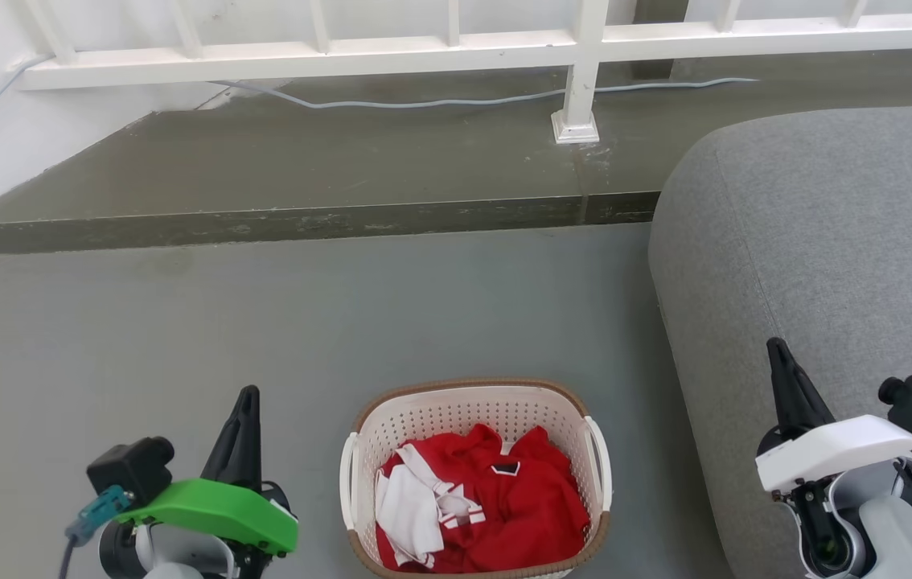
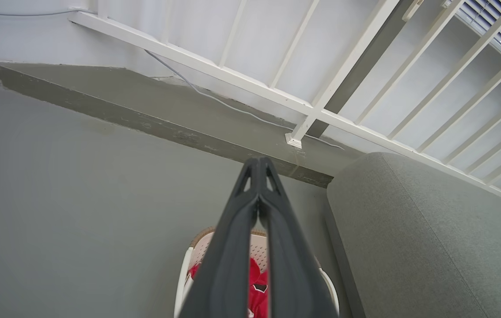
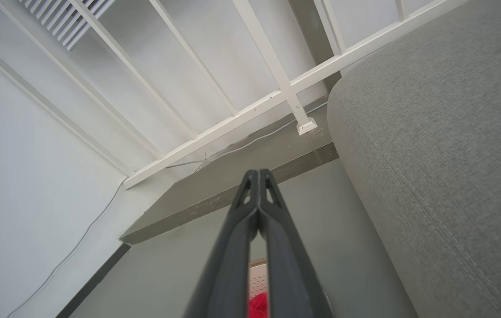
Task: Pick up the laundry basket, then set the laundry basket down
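As it rests on floor (image 1: pixel 182 338): one laundry basket (image 1: pixel 440 418).

we note the laundry basket (image 2: pixel 204 249) cut off by the left wrist view's bottom edge, its middle hidden behind the left gripper (image 2: pixel 259 165); clothes (image 1: pixel 512 503) hide its floor.

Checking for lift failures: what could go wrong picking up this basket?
The left gripper and right gripper are shut, clear of the laundry basket; reaching in unopened could just shove it. The grey sofa stands near the basket's right handle, so the right gripper may brush it.
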### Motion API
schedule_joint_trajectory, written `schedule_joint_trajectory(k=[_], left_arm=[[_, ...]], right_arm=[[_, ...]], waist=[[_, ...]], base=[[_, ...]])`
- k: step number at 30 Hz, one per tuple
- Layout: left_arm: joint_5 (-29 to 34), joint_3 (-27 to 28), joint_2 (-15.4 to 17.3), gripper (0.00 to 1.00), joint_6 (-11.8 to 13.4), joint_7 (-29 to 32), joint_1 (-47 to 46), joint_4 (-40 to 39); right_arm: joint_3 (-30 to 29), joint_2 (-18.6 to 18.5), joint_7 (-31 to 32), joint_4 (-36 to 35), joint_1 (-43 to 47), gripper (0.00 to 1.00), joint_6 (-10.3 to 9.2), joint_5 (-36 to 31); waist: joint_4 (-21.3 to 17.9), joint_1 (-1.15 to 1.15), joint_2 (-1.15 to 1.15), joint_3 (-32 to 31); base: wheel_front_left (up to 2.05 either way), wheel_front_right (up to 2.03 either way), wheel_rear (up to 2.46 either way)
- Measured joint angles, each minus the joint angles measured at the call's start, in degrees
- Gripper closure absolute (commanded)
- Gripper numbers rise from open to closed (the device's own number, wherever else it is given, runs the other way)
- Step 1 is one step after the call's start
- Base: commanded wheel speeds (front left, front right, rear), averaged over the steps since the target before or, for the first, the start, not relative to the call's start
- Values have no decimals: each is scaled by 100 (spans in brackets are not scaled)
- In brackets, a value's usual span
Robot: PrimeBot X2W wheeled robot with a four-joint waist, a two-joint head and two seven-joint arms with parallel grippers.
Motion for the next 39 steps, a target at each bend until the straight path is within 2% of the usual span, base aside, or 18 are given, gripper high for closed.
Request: schedule_joint_trajectory(k=[39], left_arm=[[-2684,742,2,100,-200,757,-2,60]], right_arm=[[-697,223,782,-30,-52,100,100,2503]], waist=[[45,0,0,-19]], base=[[0,0,0]])
